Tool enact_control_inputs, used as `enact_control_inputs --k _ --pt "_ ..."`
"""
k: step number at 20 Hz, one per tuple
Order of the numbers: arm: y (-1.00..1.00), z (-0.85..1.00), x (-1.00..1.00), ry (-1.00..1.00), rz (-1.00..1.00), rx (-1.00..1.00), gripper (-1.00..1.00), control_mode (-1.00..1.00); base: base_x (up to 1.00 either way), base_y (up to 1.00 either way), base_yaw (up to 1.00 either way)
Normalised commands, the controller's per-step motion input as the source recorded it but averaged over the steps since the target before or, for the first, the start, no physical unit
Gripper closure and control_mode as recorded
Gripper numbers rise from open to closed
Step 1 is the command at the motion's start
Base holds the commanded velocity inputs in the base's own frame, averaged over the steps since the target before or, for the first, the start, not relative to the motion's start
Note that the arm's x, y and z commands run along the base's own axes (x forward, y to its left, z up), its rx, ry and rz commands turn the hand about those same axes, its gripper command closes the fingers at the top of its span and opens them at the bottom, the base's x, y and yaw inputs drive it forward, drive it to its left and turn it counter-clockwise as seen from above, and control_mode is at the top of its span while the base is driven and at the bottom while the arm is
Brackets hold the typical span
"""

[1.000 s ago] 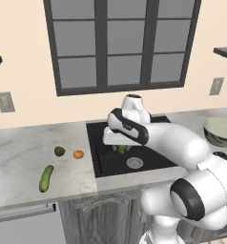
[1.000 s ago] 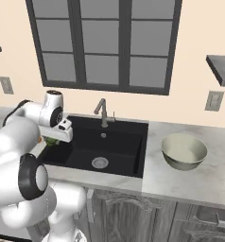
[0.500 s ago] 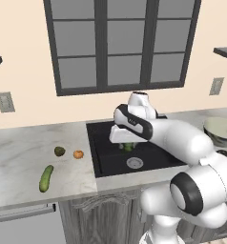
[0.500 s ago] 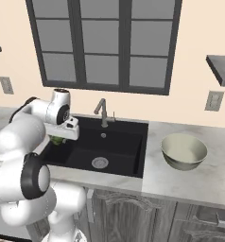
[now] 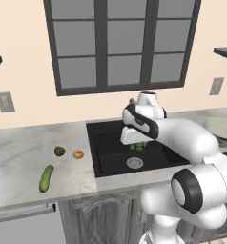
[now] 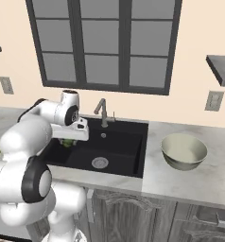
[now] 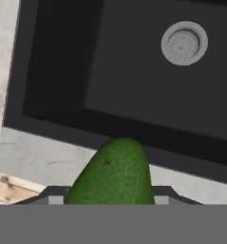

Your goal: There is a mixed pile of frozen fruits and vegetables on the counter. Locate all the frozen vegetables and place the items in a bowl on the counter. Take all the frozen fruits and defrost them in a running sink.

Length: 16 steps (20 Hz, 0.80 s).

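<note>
Starting with the biggest thing: the light grey-white marbled stone counter runs along the wall over dark wood cabinets, and the large black rectangular sink is cut into the middle of it. My arm is stretched out over that basin.

Off to the right of the sink, sitting on the counter by itself, is the wide shallow pale grey-green bowl. It's well apart from everything else. At the back of the sink is the grey metal gooseneck faucet, just behind where my hand hangs.

On the other side, left of the sink, the long green cucumber-shaped piece lies flat on the counter near the front edge. A bit further back from it are the two little balls: the dull olive-brown ball and the small orange ball. They sit just beside each other but not touching, with the orange one nearer the sink.

Now my pincer: it's clamped fairly narrow around the small shiny dark green rounded piece, which has a pebbly skin up close. That piece sticks out ahead of the fingers and is up in the air over the sink, clear of the basin floor. From the base cameras you can just see green peeking out under my hand, above the basin.

Last thing: the round metal drain in the basin floor, off to one side of the held piece.
</note>
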Motion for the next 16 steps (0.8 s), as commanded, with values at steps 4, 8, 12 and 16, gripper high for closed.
enact_control_inputs --k 4,8,12,16 --pt "-0.40 -0.07 -0.01 0.00 0.00 -0.04 1.00 -1.00 0.00 0.00 0.00" --pt "-0.45 -0.17 0.01 0.00 0.01 0.00 1.00 -1.00 0.00 0.00 0.00" --pt "-0.57 -0.12 0.00 0.00 0.02 0.00 1.00 -1.00 0.00 0.00 0.00" --pt "-0.45 0.05 -0.09 -0.01 0.00 0.00 1.00 -1.00 0.00 0.00 0.00"
